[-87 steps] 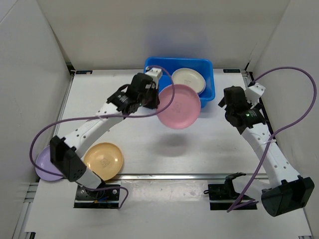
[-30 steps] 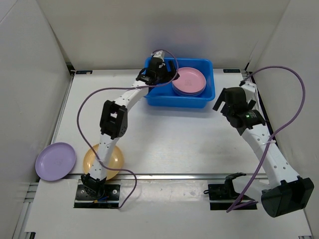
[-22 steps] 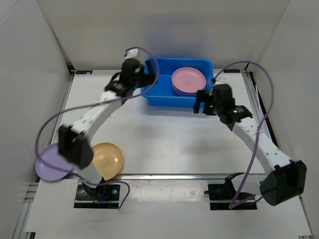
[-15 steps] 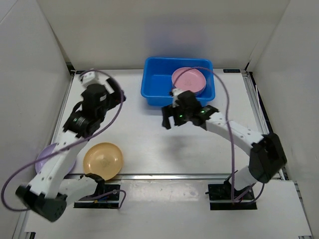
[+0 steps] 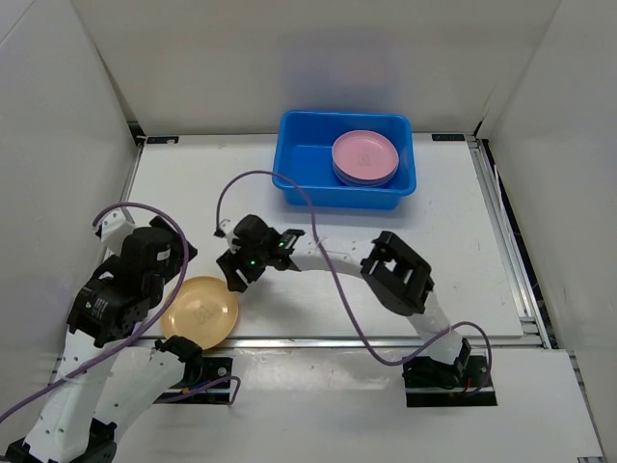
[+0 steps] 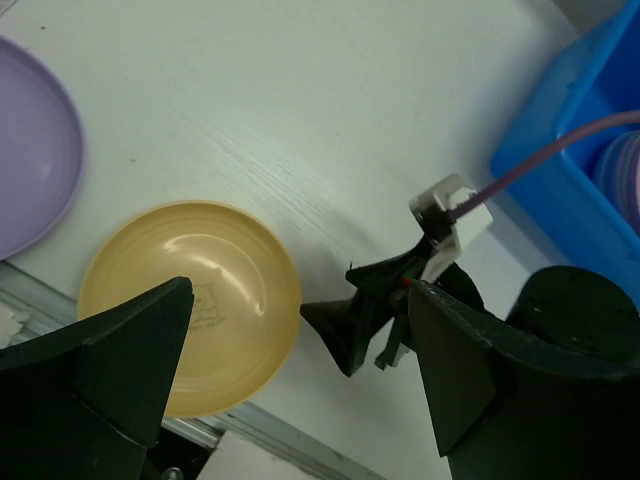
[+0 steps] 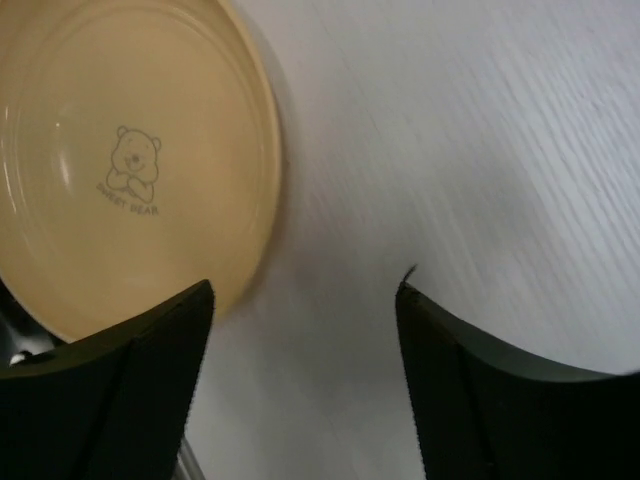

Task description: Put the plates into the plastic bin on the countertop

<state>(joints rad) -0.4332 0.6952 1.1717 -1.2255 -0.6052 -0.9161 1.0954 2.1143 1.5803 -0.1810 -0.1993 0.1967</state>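
An orange-yellow plate (image 5: 200, 311) with a bear emblem (image 7: 130, 170) lies on the white countertop (image 5: 318, 309) near its front left corner. My right gripper (image 5: 232, 276) reaches across to it and hovers open (image 7: 305, 288) over bare countertop just off the plate's right rim; one finger overlaps the rim. My left gripper (image 6: 300, 290) hangs open high above the same spot, holding nothing. A lilac plate (image 6: 30, 170) lies left of the yellow one, hidden under my left arm (image 5: 125, 285) in the top view. The blue plastic bin (image 5: 304, 174) holds a stack topped by a pink plate (image 5: 364, 154).
White walls (image 5: 58, 145) close in the countertop on three sides. A metal rail (image 5: 366, 340) runs along the near edge, right at the yellow plate's front edge. Purple cables (image 5: 289, 198) trail over the surface between the bin and my right gripper.
The left arm set the pink plate in the bin, then pulled back to the near left. The right arm swung from right of the bin to the orange-yellow plate.
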